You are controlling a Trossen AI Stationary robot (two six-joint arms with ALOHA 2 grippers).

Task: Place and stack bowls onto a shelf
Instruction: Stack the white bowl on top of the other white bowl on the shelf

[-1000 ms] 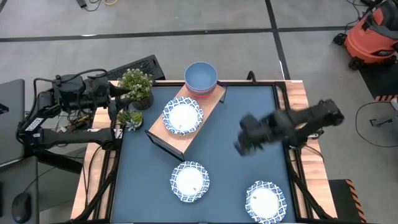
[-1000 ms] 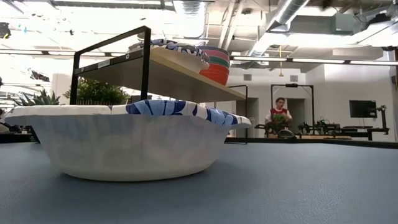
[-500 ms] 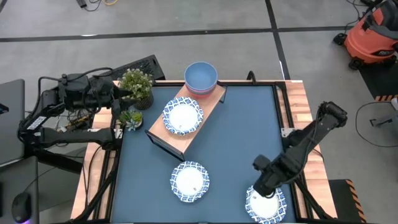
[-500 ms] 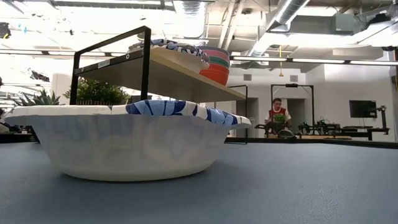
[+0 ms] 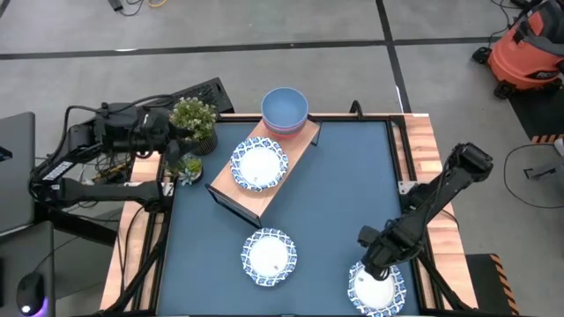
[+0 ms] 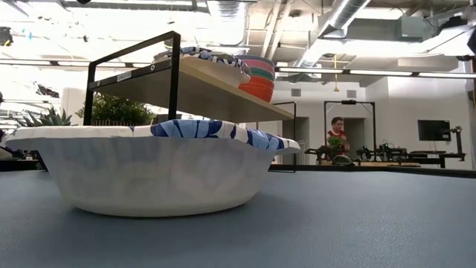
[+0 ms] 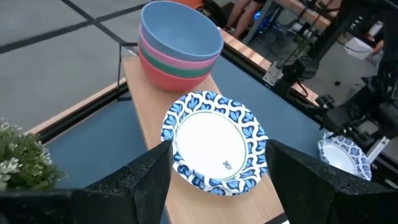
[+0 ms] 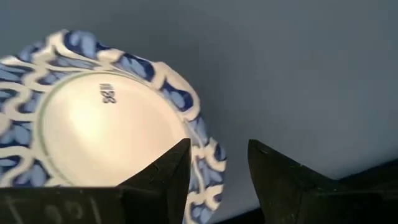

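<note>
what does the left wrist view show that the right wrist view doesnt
Only the left wrist view: the shelf holding a stack of plain bowls, a patterned bowl on the shelf, a plant, and the open left gripper.

Only the right wrist view: the open right gripper straddling the near right bowl's rim.

Both: the dark blue tabletop and the bowl under the right gripper.

Right end effector hangs low over the surface's near right corner, fingers parted, arm stretched in from the right edge. Left end effector waits, spread wide, beyond the left edge.
</note>
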